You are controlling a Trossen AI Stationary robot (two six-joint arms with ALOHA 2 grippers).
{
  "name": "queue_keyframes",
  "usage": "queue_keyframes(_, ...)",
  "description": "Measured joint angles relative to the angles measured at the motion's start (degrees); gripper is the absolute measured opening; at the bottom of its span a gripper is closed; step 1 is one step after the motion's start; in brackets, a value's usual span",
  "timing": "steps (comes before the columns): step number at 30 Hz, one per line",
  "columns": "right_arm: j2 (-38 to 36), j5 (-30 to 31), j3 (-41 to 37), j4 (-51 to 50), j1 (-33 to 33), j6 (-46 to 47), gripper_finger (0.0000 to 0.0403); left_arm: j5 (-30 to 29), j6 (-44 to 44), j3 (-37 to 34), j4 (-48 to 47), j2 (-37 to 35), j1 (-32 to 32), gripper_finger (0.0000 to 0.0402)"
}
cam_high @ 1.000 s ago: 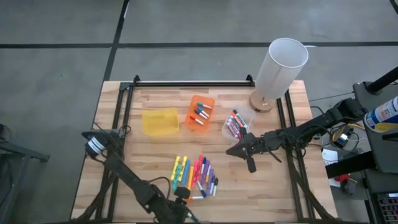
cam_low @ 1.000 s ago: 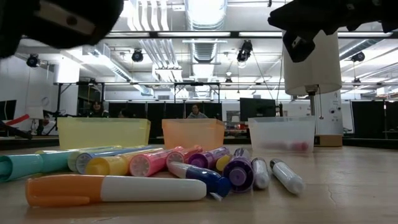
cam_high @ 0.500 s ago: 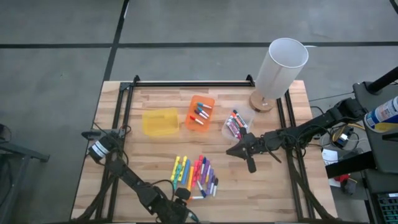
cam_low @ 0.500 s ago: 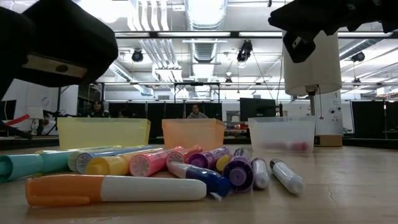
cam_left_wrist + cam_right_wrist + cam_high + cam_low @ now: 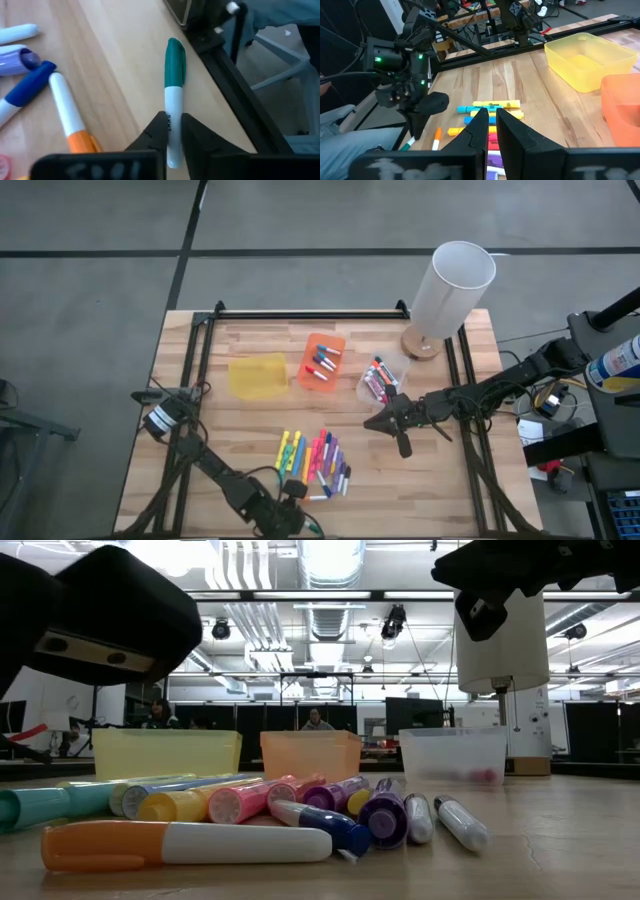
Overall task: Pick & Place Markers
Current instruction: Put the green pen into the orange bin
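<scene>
Pinching a green-capped marker [image 5: 173,110] between its fingers, left gripper [image 5: 173,131] sits at the table edge [image 5: 125,65]

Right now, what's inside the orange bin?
The orange bin holds a few markers with red, blue and white parts, lying loose on its floor. From table height its wall hides them, and anything tucked under them cannot be seen.
</scene>
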Motion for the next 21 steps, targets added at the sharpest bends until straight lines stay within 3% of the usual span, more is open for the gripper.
queue_keyframes(12,0.0,0.0,0.0,-0.1,0.0,0.0,0.0031,-2.7,0.0,-0.1,-2.7,-2.3,1.5,0.0022)
queue_keyframes(21,0.0,0.0,0.0,-0.5,0.0,0.0,0.0031,-13.1,1.9,0.0,-12.7,-9.0,2.0,0.002)
